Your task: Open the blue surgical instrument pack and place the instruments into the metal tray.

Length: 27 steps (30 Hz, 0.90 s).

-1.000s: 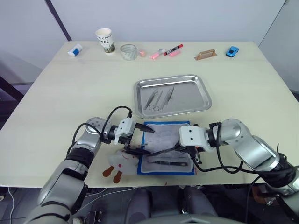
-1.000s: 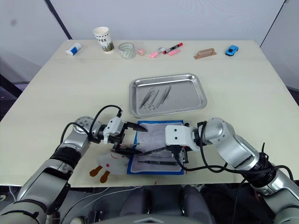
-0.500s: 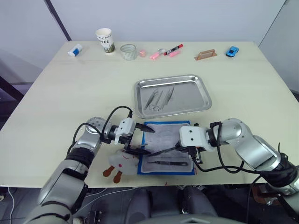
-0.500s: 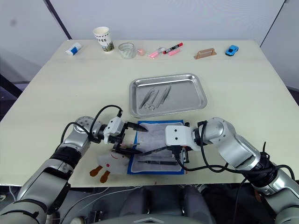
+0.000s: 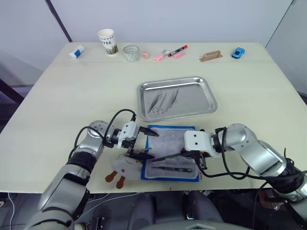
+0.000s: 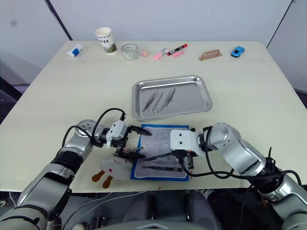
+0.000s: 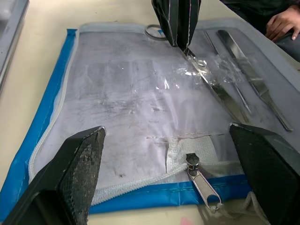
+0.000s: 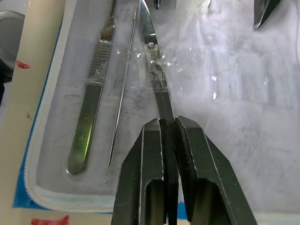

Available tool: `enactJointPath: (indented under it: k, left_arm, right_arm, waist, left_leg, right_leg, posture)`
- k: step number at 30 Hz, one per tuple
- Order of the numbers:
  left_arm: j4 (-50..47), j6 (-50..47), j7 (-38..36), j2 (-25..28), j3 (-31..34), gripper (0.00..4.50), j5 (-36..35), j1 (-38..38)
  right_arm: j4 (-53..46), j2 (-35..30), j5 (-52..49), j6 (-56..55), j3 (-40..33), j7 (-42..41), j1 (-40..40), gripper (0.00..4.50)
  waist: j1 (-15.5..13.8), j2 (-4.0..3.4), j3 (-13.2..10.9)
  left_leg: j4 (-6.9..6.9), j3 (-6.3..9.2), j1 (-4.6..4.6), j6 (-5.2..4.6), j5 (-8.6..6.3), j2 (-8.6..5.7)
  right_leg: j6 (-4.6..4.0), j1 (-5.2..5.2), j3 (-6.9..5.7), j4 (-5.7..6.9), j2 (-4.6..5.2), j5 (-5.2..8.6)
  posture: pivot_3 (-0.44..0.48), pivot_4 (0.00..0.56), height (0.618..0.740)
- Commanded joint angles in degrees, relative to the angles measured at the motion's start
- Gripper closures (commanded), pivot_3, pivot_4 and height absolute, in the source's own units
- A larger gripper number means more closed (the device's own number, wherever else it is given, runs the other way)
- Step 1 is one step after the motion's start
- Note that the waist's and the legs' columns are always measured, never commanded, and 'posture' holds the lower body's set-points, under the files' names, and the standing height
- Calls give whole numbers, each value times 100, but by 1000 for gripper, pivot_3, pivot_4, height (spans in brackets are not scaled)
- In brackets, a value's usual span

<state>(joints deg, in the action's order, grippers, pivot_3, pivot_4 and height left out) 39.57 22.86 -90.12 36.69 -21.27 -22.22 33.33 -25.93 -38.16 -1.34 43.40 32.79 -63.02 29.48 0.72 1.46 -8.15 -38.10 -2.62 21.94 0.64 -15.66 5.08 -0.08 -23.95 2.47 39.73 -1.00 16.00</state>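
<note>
Metal tray point(image 5: 209, 96) holding three instruments point(image 5: 163, 101). Right pincer point(image 8: 168, 129) clamped on scissors point(image 8: 154, 75) inside opened pack point(image 5: 194, 178); left pincer point(image 5: 145, 143) agape, empty.

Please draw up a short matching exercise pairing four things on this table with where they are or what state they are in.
Things:
1. right claw
2. left claw
3. metal tray
4. blue surgical instrument pack

States:
A. holds a few instruments already
B. lies unzipped, pale lining up
C. shut on a slim instrument
D. open at the pack's edge

Pairs: 1-C, 2-D, 3-A, 4-B
</note>
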Motion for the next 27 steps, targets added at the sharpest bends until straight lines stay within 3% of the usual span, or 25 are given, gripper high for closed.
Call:
enactJointPath:
  k: [1,15,27]
  left_arm:
    - [-5,-122,-237,98,-31,0,54,-114]
    - [-283,-575,-237,51,177,0,-427,-192]
    - [-605,-540,-237,296,-169,0,-754,-350]
  right_arm:
    - [-141,5,-128,256,-48,109,-132,4476]
    - [-88,-57,-200,191,20,251,-237,4476]
    - [22,-8,-241,235,39,356,-216,4476]
  waist:
    - [1,0,0]
    - [4,1,-1]
    - [9,4,-2]
  left_leg:
    - [0,0,0,0,0,0]
    - [0,0,-1,-3,-2,0]
    - [0,0,-1,-3,-2,1]
  right_leg:
    - [0,0,0,0,0,0]
    - [-1,-2,-13,0,4,1]
    - [-2,-4,-12,1,2,1]
  posture:
    - [0,150,725]
    - [0,150,725]
    - [0,150,725]
